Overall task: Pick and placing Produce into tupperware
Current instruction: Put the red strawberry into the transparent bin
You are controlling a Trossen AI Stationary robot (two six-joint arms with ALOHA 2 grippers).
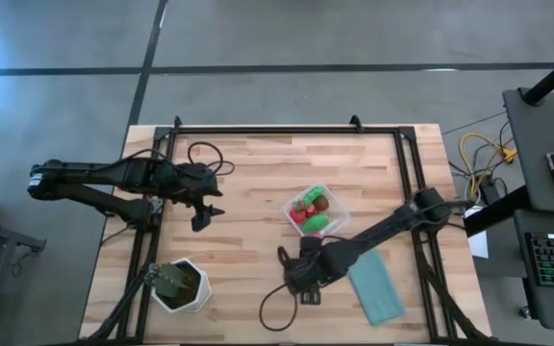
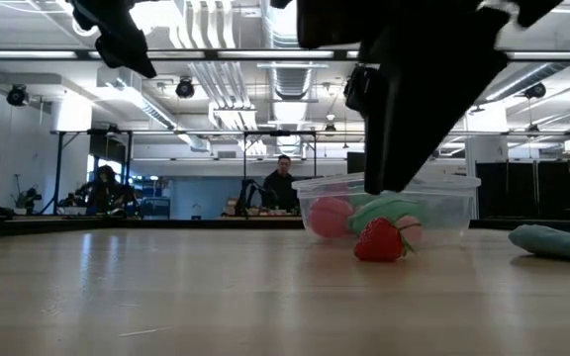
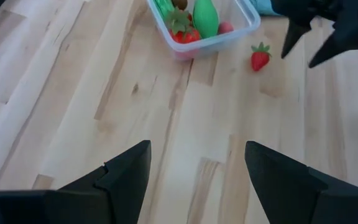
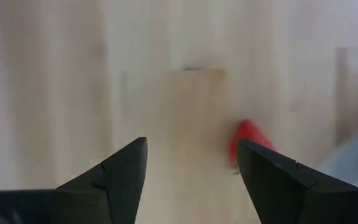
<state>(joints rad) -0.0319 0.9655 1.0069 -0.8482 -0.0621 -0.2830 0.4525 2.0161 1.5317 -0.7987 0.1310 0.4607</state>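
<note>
strawberry (image 3: 260,56), a small red toy one with a green leafy cap, lies on the bare wooden table (image 1: 248,183) just outside the clear plastic tub (image 1: 339,207), close to its wall but apart from it. in the level view the berry (image 2: 379,240) sits in front of the tub (image 2: 453,203). seen from above, the tub stands close to the middle of the table and holds several pieces: green long ones (image 3: 205,17), red and pink round ones, and something brown.

the right gripper (image 4: 191,165) hangs low over the wood at about seven o'clock from the tub, its two dark fingers (image 4: 120,174) spread wide with nothing between them; the berry (image 4: 248,142) lies just beyond one fingertip.

the left gripper (image 3: 194,168) waits at about nine o'clock on the table, well apart from the tub, fingers spread and holding nothing.

a flat teal cloth (image 1: 376,286) lies at five o'clock, and a green plant in a white pot (image 1: 181,285) at seven o'clock. people sit far back in the room.
</note>
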